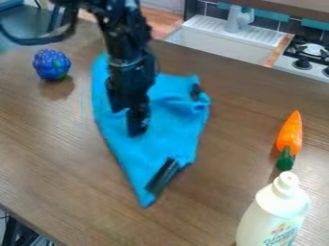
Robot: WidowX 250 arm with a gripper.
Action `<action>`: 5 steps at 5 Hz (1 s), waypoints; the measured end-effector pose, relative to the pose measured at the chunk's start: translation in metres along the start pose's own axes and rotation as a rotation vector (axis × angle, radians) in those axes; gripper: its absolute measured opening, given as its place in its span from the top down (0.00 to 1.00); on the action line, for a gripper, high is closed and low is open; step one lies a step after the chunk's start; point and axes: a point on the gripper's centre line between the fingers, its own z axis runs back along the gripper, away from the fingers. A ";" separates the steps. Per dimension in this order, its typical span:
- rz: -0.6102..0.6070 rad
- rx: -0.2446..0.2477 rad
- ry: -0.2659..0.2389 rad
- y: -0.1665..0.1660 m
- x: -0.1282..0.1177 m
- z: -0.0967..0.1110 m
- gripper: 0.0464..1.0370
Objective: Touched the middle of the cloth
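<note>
The black gripper is pointing down, open or closed I cannot tell, while the blue cloth is lying on the brown table, its middle roughly beneath the tip, its long axis running far to near.

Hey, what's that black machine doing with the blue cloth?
A robot arm has its gripper down at about the middle of the blue cloth, which lies rumpled on the table. I can't tell whether it is actually touching the fabric. A toy carrot and a white bottle stand off to one side, a purplish-blue toy berry to the other.
</note>
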 end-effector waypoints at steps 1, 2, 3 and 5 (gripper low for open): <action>-0.007 0.002 -0.014 -0.008 0.031 -0.002 0.04; -0.023 0.009 -0.013 -0.017 0.055 -0.004 0.04; -0.024 0.005 -0.016 -0.020 0.074 -0.006 0.04; -0.015 0.003 -0.023 -0.025 0.092 -0.007 0.04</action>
